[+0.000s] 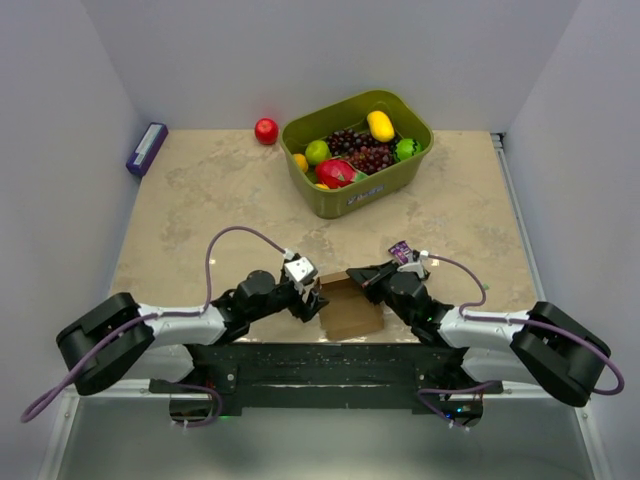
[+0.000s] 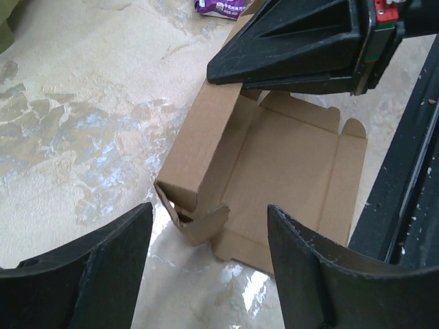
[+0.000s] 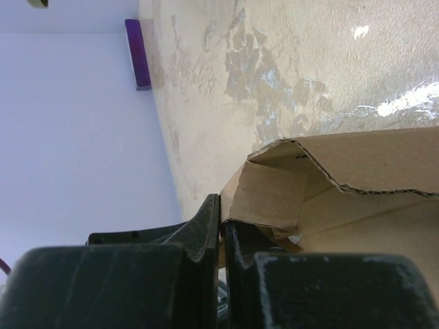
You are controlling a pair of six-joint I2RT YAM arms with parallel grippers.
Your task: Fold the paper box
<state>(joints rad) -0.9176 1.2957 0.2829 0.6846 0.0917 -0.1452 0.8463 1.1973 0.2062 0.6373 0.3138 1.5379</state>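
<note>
The paper box (image 1: 352, 310) is brown cardboard, partly folded, lying at the table's near edge between my arms. In the left wrist view the paper box (image 2: 281, 164) has its left wall raised and a loose corner flap sticking out. My left gripper (image 2: 209, 223) is open and empty, its fingers either side of that corner flap without touching it; in the top view my left gripper (image 1: 310, 297) is at the box's left side. My right gripper (image 3: 223, 229) is shut on the edge of a raised wall of the paper box (image 3: 322, 185); it also shows in the top view (image 1: 355, 277).
An olive-green bin (image 1: 372, 192) of fruit stands at the back centre, a red apple (image 1: 266, 131) to its left. A purple box (image 1: 146, 149) lies by the left wall. A small purple packet (image 1: 402, 250) lies behind the right gripper. The black arm-mount rail (image 2: 405, 185) borders the box.
</note>
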